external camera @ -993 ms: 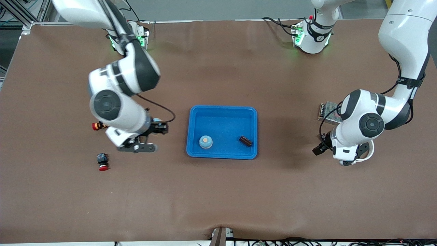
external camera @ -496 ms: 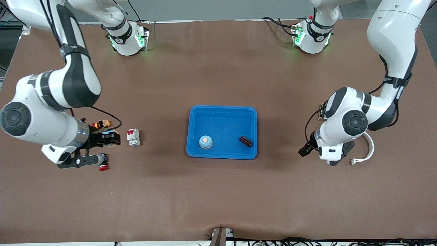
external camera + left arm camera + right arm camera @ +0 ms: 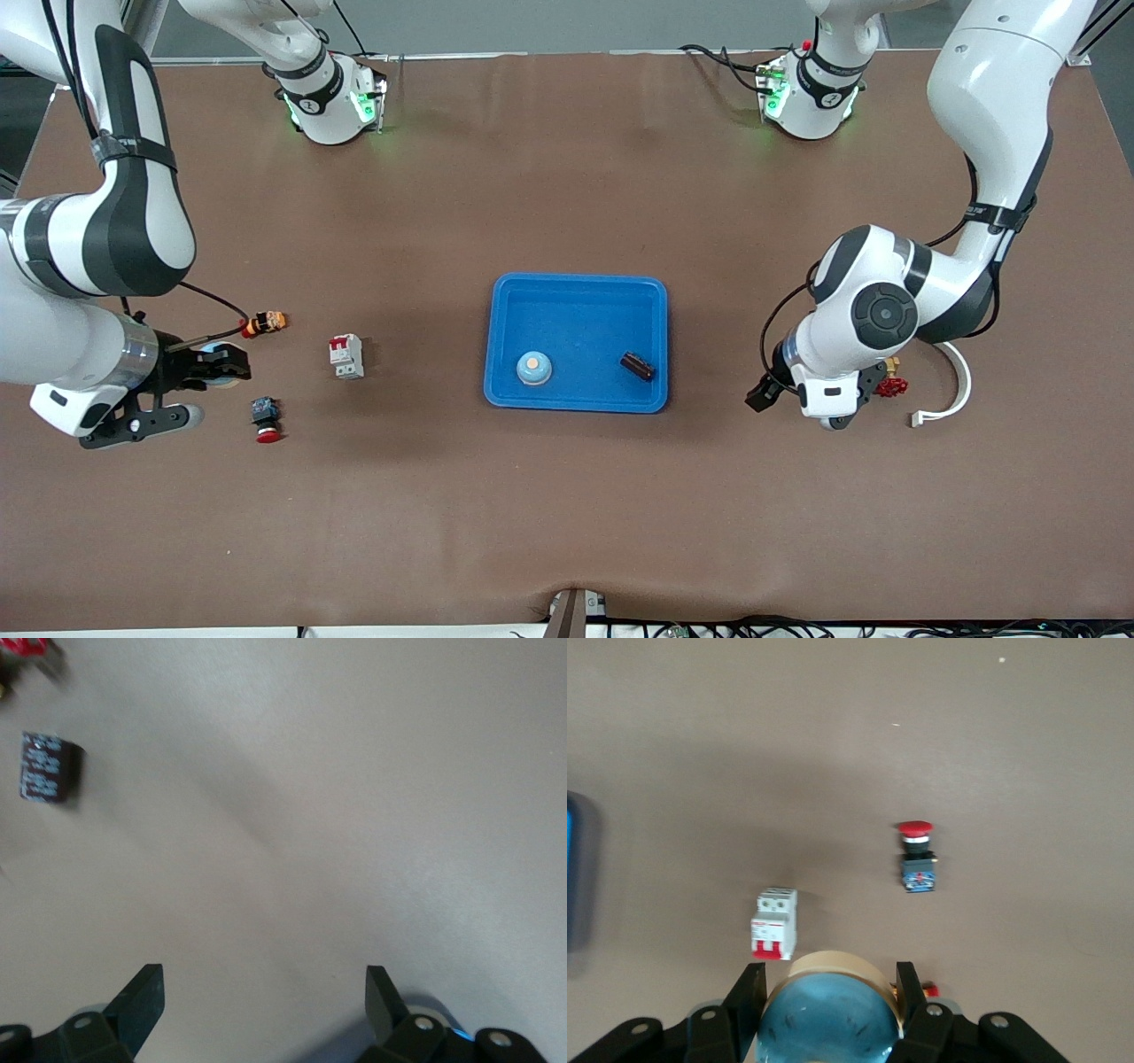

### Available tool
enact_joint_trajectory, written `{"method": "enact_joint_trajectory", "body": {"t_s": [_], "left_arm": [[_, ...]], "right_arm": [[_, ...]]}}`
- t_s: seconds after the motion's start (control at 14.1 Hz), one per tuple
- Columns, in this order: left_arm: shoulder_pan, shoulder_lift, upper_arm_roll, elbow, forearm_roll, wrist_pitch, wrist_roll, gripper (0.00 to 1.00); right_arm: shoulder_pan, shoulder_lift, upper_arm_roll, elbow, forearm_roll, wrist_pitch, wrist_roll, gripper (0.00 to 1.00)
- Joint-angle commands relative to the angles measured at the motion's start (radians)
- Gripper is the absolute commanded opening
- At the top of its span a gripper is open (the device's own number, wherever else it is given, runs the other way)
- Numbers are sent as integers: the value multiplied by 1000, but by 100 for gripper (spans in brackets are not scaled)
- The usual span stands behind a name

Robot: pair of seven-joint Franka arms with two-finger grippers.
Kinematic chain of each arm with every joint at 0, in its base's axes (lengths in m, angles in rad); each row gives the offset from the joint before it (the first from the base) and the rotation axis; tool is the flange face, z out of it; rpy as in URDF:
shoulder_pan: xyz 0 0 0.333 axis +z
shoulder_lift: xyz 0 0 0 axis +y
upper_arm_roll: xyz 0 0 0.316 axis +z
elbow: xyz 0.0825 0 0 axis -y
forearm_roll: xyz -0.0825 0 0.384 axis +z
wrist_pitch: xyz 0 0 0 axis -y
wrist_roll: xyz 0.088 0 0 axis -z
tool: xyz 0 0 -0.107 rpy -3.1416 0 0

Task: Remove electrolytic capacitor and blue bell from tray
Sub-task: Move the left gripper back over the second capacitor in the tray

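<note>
In the blue tray [image 3: 576,288] at mid-table lie a blue bell [image 3: 534,368] with a tan button and a dark capacitor [image 3: 637,365]. My right gripper [image 3: 215,365] [image 3: 831,979] hovers over the table at the right arm's end, shut on a second blue bell [image 3: 828,1019] with a tan base. Beside the tray, toward the left arm's end, my left gripper [image 3: 764,394] [image 3: 263,979] is open over bare table with nothing in it. Another dark printed capacitor [image 3: 49,768] lies on the table in the left wrist view.
A white and red circuit breaker [image 3: 346,356] [image 3: 775,924], a red push button [image 3: 265,419] [image 3: 918,857] and an orange indicator light [image 3: 265,322] lie near the right gripper. A small red valve [image 3: 890,386] and a white curved clip [image 3: 952,390] lie beside the left arm.
The right arm swung away from the tray toward its end of the table, carrying the bell and uncovering the circuit breaker. The left arm shifted toward the tray, gripper still open.
</note>
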Motion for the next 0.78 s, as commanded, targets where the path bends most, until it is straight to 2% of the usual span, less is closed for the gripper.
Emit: {"method": "enact_joint_trajectory", "body": {"t_s": [0.0, 0.35, 0.57, 0.71], "left_arm": [[-48, 47, 3, 83, -17, -26, -73, 100], [-120, 109, 6, 145, -16, -25, -197, 100], [-152, 132, 9, 173, -16, -20, -254, 100], [-166, 145, 10, 195, -16, -19, -289, 100]], "right_arm": [[-17, -10, 14, -8, -27, 6, -15, 53], [-84, -1, 14, -77, -33, 102, -101, 53], [-87, -2, 14, -157, -31, 193, -104, 53], [-89, -2, 14, -170, -31, 208, -103, 53]]}}
